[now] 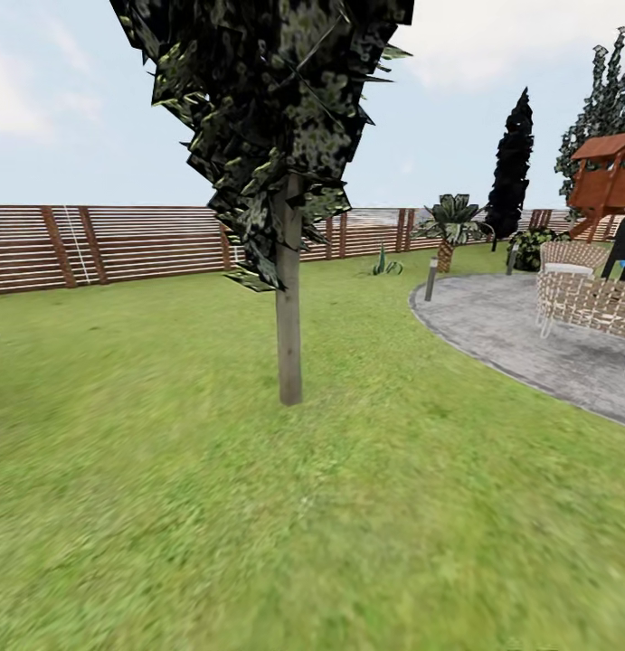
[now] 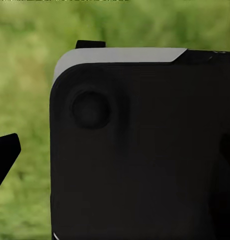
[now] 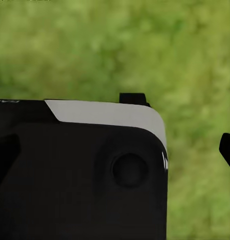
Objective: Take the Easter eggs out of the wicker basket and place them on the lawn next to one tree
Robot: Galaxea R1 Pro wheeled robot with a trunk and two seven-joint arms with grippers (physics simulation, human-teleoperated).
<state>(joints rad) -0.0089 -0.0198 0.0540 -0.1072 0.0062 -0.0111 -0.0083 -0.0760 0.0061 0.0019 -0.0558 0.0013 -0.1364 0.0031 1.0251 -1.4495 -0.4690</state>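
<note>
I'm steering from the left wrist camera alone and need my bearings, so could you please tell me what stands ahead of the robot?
Observer: In the head view, a tree with a straight pale trunk stands on the lawn, nearly dead ahead.
Operator: Thank you. What lies to its right?
Observer: A grey paved patio carrying pale woven furniture.
Operator: And behind the tree?
Observer: A brown slatted fence runs across the far edge of the grass.
</note>
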